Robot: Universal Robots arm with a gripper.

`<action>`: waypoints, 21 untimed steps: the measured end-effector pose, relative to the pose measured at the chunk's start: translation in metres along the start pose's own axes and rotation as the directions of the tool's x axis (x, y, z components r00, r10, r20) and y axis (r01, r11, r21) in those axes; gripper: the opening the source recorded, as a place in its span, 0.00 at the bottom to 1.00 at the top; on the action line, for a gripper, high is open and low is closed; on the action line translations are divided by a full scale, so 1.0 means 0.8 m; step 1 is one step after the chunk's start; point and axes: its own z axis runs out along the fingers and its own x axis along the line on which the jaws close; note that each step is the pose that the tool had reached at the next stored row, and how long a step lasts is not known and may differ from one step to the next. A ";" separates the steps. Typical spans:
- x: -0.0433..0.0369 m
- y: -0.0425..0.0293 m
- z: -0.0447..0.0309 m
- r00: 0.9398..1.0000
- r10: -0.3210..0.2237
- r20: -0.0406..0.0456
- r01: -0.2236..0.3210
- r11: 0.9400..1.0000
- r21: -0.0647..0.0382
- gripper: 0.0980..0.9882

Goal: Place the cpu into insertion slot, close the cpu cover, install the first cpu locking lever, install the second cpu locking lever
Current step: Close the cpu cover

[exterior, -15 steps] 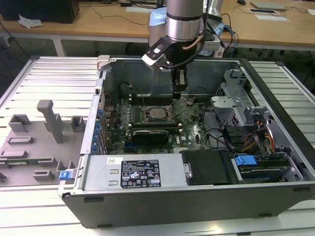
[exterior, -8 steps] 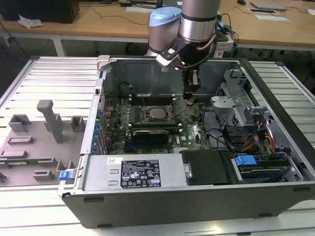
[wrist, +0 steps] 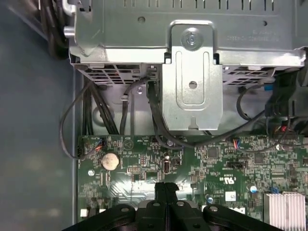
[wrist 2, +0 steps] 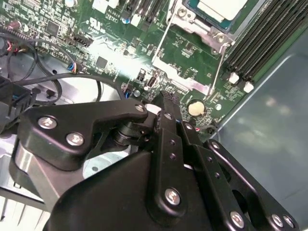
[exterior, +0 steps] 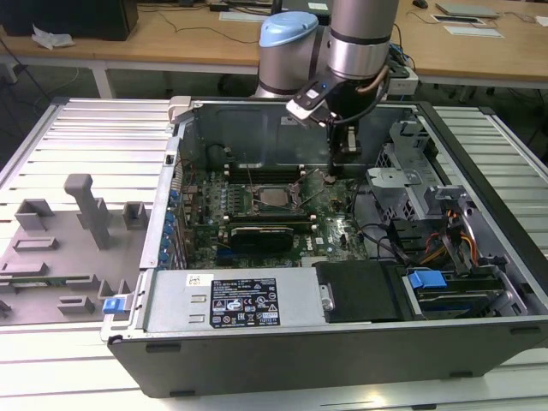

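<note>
Wooden desks (exterior: pixel 171 38) stand behind a ribbed metal table (exterior: pixel 94 137), and on this table lies an open computer case (exterior: pixel 342 342). Inside the case, the insertion slot (exterior: pixel 274 199) sits in the green board (exterior: pixel 342 235), and the cpu (exterior: pixel 275 198) lies in it as a small pale square.

In the second wrist view the cpu is cut off by the picture's edge, so just a part of its pale face is seen, with the silvery cpu cover (wrist 2: pixel 190 19) around it. I cannot tell if the cover is pressed fully down. Two thin locking levers (wrist 2: pixel 219 67) stick out from the slot toward the gripper. Whether they are hooked is hard to make out.

The gripper (exterior: pixel 330 171) hangs from the arm (exterior: pixel 364 34) near the slot, on the exterior view's right of it. In both wrist views its jaws are pressed together, with a thin seam between the fingers (wrist: pixel 160 192) and nothing held. The tips are low over the green board. If they touch it, I cannot tell.

A coin battery (wrist: pixel 110 161) lies near the tips, on the same side of the slot as the gripper. A black graphics card (exterior: pixel 265 231) lies just beside the slot. A metal drive cage (wrist: pixel 192 72) and black cables (wrist: pixel 159 120) are farther from the slot than the gripper.
</note>
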 end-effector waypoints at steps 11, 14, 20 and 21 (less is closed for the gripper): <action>0.001 0.0009 0.0169 0.999 0.001 -0.032 -0.001 1.000 0.010 0.01; 0.001 0.0006 0.0211 0.999 0.001 -0.035 -0.001 1.000 0.012 0.01; 0.001 0.0004 0.0273 0.999 0.001 -0.035 -0.001 1.000 0.015 0.01; 0.002 0.0004 0.0275 0.999 0.001 -0.035 -0.001 1.000 0.015 0.01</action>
